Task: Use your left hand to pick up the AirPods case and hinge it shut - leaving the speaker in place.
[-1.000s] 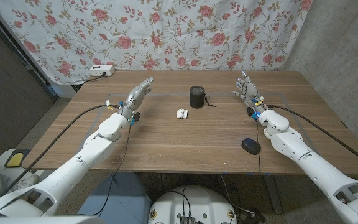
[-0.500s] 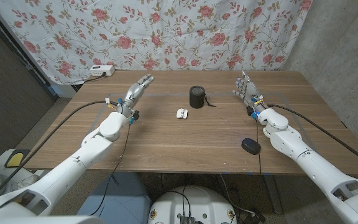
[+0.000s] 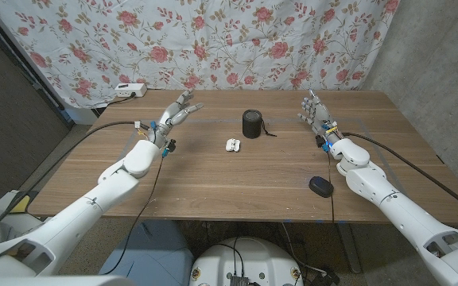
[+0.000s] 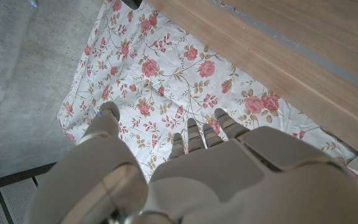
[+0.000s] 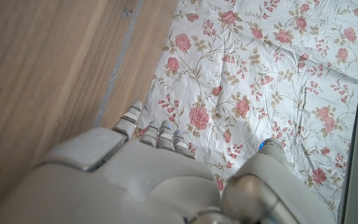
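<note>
So the AirPods case sits open on the wooden table, just in front of and slightly left of the black cylinder speaker, not touching it. Left hand hangs well off to the case's left, fingers apart, holding nothing. Right hand is over on the far side, fingers spread and empty too. A black mouse lies beside the right forearm.

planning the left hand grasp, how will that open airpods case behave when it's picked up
The AirPods case looks small and glossy, so probably light and slippery between the fingers. It lies open, so the hinged lid may swing or snap shut when squeezed. Nudged, it likely slides on the wooden table.
</note>
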Robot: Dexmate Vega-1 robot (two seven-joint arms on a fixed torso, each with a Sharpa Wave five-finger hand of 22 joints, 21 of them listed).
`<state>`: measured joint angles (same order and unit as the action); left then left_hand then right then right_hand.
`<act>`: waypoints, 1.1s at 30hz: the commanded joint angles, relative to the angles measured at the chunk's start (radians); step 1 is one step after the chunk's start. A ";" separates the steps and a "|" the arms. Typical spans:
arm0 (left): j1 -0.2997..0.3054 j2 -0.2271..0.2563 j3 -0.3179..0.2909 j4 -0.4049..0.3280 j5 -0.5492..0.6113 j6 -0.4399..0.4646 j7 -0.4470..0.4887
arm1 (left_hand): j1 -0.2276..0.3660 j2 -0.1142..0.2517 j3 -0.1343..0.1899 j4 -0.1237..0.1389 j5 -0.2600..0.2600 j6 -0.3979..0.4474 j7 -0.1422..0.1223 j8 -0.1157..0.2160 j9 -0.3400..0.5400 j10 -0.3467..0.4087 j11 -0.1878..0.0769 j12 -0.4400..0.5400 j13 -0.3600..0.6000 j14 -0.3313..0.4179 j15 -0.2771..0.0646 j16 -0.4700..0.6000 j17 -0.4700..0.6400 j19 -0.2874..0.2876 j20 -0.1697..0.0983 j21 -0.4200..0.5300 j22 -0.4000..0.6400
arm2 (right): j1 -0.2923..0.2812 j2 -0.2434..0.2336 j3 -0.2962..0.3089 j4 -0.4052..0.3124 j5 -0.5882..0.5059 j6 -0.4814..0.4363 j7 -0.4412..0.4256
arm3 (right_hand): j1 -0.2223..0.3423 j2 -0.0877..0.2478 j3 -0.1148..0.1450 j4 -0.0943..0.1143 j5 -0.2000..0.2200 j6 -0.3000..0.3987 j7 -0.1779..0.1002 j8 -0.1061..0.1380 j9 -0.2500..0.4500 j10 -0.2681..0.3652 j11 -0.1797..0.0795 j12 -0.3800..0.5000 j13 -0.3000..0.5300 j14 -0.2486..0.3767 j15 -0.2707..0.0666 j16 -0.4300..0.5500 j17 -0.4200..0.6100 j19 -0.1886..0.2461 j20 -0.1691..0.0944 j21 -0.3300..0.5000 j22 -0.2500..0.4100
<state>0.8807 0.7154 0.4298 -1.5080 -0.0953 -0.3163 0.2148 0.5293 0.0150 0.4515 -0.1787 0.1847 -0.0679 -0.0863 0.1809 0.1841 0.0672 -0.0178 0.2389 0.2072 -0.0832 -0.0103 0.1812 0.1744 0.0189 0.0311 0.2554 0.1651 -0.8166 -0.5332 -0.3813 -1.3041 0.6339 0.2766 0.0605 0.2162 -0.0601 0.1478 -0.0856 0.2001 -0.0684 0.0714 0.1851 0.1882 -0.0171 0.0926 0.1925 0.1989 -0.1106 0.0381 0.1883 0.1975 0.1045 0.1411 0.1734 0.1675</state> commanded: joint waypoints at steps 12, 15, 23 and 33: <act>0.063 0.088 -0.019 -0.209 0.254 0.199 0.122 | 0.018 -0.052 -0.024 0.012 -0.009 -0.048 0.001 0.003 0.001 0.075 -0.016 0.031 0.013 0.005 -0.015 0.006 0.003 0.009 -0.010 -0.029 0.007 | -0.021 -0.020 0.008 -0.033 -0.002 -0.004 -0.008 | 0.009 0.001 0.003 -0.007 0.003 -0.013 0.000 0.003 0.005 -0.013 0.006 -0.001 0.002 -0.012 0.004 -0.001 0.004 -0.016 0.004 0.003 0.004; 0.070 0.090 -0.019 -0.225 0.274 0.219 0.136 | 0.020 -0.054 -0.026 0.012 -0.009 -0.049 0.002 0.004 0.001 0.077 -0.016 0.031 0.014 0.003 -0.008 0.005 0.003 0.008 -0.007 -0.032 0.007 | -0.022 -0.022 0.006 -0.032 -0.008 0.002 -0.006 | 0.009 0.001 0.003 -0.007 0.003 -0.014 0.001 0.003 0.005 -0.014 0.006 -0.001 0.002 -0.012 0.004 0.000 0.004 -0.017 0.004 0.003 0.004; 0.070 0.104 0.008 -0.305 0.430 0.320 0.190 | 0.045 -0.056 -0.025 0.011 -0.007 -0.067 0.006 0.004 0.000 0.074 -0.018 0.030 0.020 0.000 -0.007 0.005 0.003 0.010 -0.006 -0.045 0.007 | -0.022 -0.020 0.004 -0.036 -0.006 0.000 -0.004 | 0.009 0.001 0.002 -0.007 0.002 -0.015 -0.001 0.003 0.005 -0.014 0.007 0.000 0.002 -0.013 0.005 0.001 0.004 -0.019 0.006 0.004 0.004; 0.039 0.129 0.026 -0.348 0.469 0.402 0.111 | 0.124 -0.052 -0.010 0.004 -0.009 -0.171 0.077 -0.005 0.000 0.097 -0.043 0.039 0.032 -0.001 -0.002 0.007 0.003 0.010 -0.002 -0.059 0.007 | -0.021 -0.020 0.002 -0.039 -0.009 0.001 -0.003 | 0.009 0.002 0.002 -0.008 0.002 -0.016 -0.002 0.005 0.005 -0.017 0.007 0.001 0.002 -0.016 0.006 0.002 0.004 -0.026 0.011 0.004 0.004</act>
<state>0.9395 0.8229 0.4362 -1.8022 0.2983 0.0008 0.3663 0.6298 -0.0374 0.4344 -0.1698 0.1770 -0.1717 -0.0380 0.1809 0.1814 0.1545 -0.0506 0.2702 0.2325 -0.0751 -0.0180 0.1816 0.1744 0.0231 0.0266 0.1993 0.1704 -0.8366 -0.5525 -0.3758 -1.3389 0.6278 0.2776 0.0564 0.2162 -0.0601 0.1477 -0.0855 0.2001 -0.0773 0.0696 0.1851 0.1882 -0.0270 0.0931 0.1925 0.1989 -0.1193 0.0468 0.1889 0.1975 0.0863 0.1448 0.1734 0.1677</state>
